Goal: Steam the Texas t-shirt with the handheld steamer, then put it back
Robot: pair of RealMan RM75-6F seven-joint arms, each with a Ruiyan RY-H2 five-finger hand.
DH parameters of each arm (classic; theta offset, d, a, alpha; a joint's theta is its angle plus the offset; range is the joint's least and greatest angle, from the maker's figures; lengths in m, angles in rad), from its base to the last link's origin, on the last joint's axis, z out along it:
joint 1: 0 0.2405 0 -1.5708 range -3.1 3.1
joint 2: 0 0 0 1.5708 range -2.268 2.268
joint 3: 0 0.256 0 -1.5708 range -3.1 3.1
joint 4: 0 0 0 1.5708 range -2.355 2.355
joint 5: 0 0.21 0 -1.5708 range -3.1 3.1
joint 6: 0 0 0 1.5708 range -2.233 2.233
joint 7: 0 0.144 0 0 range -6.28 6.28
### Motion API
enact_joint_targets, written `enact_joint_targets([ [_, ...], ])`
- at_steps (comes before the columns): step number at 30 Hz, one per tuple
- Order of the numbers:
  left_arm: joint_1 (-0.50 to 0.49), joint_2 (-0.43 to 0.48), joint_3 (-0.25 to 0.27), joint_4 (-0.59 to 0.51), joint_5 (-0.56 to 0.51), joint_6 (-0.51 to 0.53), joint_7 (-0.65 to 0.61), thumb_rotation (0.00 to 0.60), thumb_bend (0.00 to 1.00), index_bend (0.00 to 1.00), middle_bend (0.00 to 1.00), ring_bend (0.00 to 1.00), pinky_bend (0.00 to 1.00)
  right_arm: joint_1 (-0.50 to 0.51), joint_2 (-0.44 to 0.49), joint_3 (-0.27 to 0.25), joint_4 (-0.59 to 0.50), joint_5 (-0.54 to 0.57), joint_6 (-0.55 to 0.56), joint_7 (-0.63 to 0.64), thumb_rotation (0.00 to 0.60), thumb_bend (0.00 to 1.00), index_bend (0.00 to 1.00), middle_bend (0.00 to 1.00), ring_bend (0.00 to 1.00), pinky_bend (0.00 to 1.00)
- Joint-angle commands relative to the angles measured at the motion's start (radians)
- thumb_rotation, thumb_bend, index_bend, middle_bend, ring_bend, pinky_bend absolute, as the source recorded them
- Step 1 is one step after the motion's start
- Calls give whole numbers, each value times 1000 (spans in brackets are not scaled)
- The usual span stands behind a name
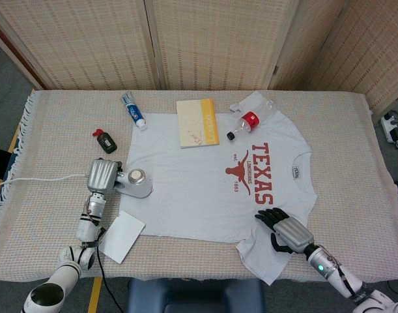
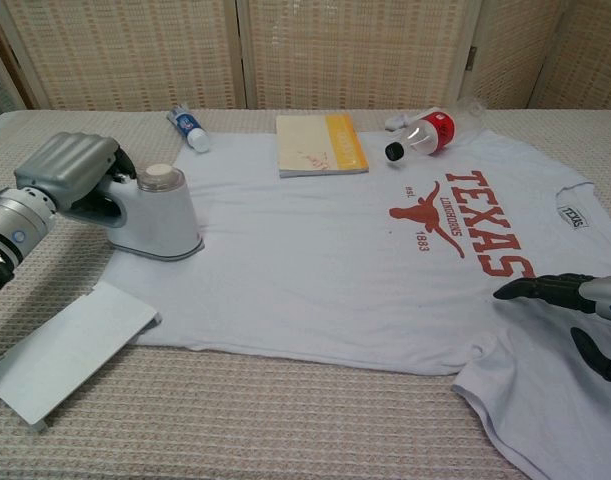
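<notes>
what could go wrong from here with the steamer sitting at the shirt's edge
1. The left hand holds the handheld steamer at the hem edge of the Texas t-shirt; dragging it further could bunch or pull the hem.
2. The white cord trails across the table and may snag.
3. The right hand rests on the shirt's lower corner, where the fabric is already folded; if it slips, the shirt may shift.
</notes>
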State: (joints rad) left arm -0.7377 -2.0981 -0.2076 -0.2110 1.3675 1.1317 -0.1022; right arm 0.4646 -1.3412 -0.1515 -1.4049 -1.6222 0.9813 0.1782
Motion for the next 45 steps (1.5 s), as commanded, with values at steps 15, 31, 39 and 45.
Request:
enact_joint_targets([
  [15,51,97,-119,-24,-132,-3,-104,600,344,860,982,820,710,-17,63,22,-59,-4,70,-28,420,867,0,20,0,0],
  [31,3,81,-172,-57,-212,-136,105,600,17,0,0,0,204,-49,113,37,-96,13,120,-42,420,867,0,20,0,0],
  [39,47,166,-189,-206,-255,-131,250,600,0,0,0,0,52,-56,121,46,-89,8,138,-20,422,867,0,20,0,0],
  [45,127,290,-185,-456,-323,-138,472,600,0,0,0,0,24,-59,115,49,-71,4,144,-1,421,867,0,20,0,0],
])
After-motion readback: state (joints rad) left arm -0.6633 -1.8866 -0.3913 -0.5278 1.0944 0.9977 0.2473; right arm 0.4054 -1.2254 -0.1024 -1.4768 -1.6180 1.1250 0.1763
